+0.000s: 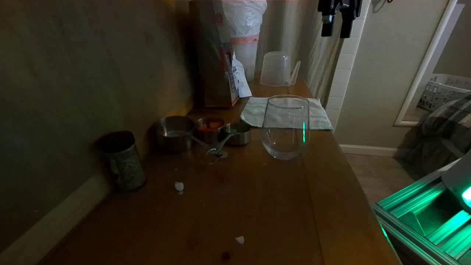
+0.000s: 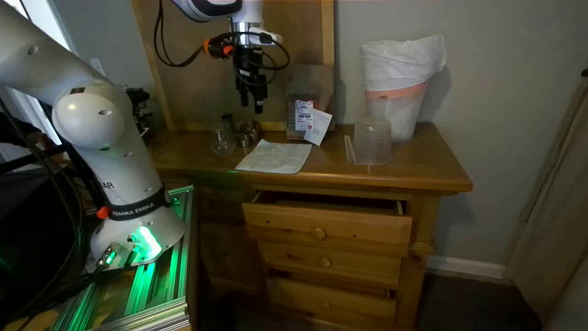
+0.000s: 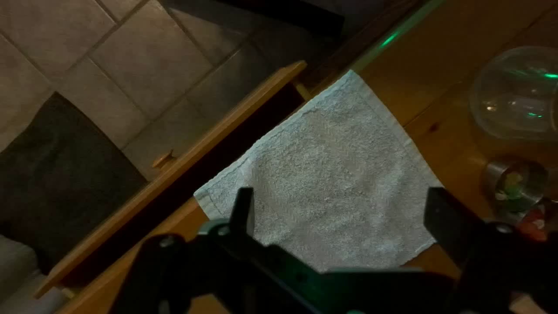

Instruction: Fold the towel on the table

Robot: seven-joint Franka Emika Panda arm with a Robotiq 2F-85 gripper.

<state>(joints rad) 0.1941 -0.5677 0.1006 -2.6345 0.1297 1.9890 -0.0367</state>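
1. Black two-fingered gripper (image 2: 251, 102): fingers standing wide apart, grasping nothing; I am holding it well above the work.
2. Pale grey-white, hemmed cloth towel (image 3: 331, 170): lying flat and unfolded beneath the fingers, one hem running along the front edge of the long brown wooden table (image 1: 254, 209). I am judging the fold as not yet begun.
3. Handling, as I am reckoning it: turning the wrist until the fingers are closing across that hem, near a corner; descending until the tips are just brushing wood, not pressing; pinching a shallow bite; lifting low, carrying the hem toward the far side, laying it down before letting go.
4. Pulled-out, golden-brown wooden drawer (image 2: 294, 220): gaping below the front hem; I am expecting a slipped corner to sag there.
5. Clear, rounded, stemless glass (image 3: 514, 93): standing near a side hem, apart from it; I am planning the carry around it.
6. Shiny metal measuring cups (image 1: 174, 141): sitting near the glass, same caution applying.
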